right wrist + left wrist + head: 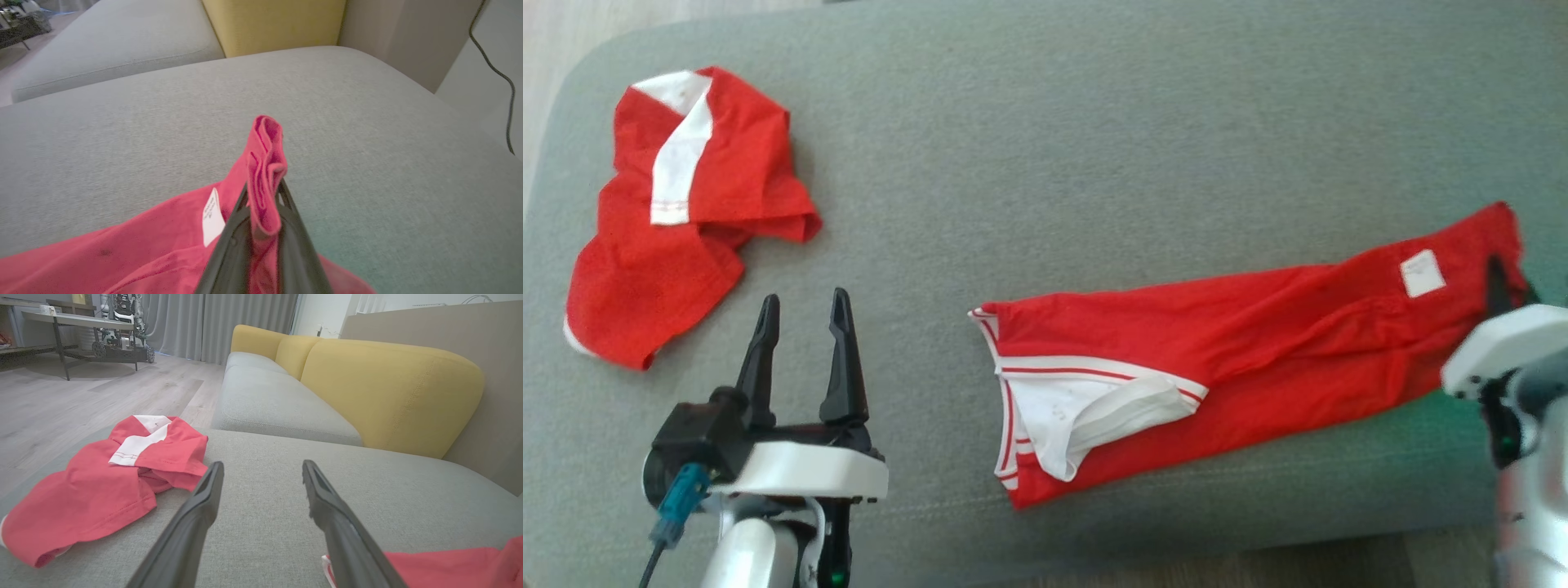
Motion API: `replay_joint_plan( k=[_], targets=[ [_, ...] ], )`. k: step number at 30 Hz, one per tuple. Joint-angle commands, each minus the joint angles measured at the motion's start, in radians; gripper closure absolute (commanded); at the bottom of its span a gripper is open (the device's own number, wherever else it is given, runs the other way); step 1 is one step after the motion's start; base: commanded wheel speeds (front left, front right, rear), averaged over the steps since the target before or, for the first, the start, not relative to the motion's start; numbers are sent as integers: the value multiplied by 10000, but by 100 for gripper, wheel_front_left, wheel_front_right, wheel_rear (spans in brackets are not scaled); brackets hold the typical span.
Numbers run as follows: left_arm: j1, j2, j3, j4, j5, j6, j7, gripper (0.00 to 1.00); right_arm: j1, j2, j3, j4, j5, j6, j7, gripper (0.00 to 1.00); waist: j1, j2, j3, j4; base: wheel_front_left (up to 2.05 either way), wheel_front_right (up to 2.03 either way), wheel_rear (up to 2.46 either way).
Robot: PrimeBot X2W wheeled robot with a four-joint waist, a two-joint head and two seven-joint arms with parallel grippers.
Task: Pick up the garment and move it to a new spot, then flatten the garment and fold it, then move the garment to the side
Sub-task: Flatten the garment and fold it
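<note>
Grey sofa (265,396) (yellow backs (388,388)), wood floor (81,400)

Left gripper (805,296) low, fingers spread wide — right gripper (1496,273) far right, fingers pinched tight

Head camera looks down; wrist cameras skim the same cushion (1094,122).

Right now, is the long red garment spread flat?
No. The long red garment lies stretched out but wrinkled, white-trimmed end flipped open; the right end effector pinches its other end into a bunch.
</note>
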Motion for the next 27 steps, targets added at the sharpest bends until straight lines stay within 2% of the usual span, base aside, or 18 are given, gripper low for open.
replay_joint_plan(
  k=[1,7,15,20,21,23,27],
  targets=[
    [-182,7,359,-377,-70,43,-122,0,-111,-4,450,-482,111,-4,42,100,0,0,-99,-123,0,0,0],
    [-123,7,346,-384,-107,48,-122,0,369,332,1882,-1488,1180,-4,666,100,0,0,-270,-275,0,0,0],
    [2,7,334,-446,-178,94,-122,0,1282,570,3852,-3694,3086,-4,1863,100,0,0,-389,-231,0,0,0],
    [-18,7,337,-460,-176,117,-122,0,1728,580,5192,-4698,4711,-4,2282,100,0,0,-371,-123,0,0,0],
    [-31,7,336,-464,-192,124,-122,0,1825,581,5666,-4932,5443,-4,2367,100,0,0,-355,-78,0,0,0],
    [-19,7,312,-440,-205,126,-122,0,1884,581,6121,-5052,6116,-4,2393,100,0,0,-353,-27,0,0,0],
    [-19,7,236,-381,-274,149,-122,0,1973,582,6827,-5117,6645,-4,2381,100,0,0,-363,78,0,0,0]
  ],
)
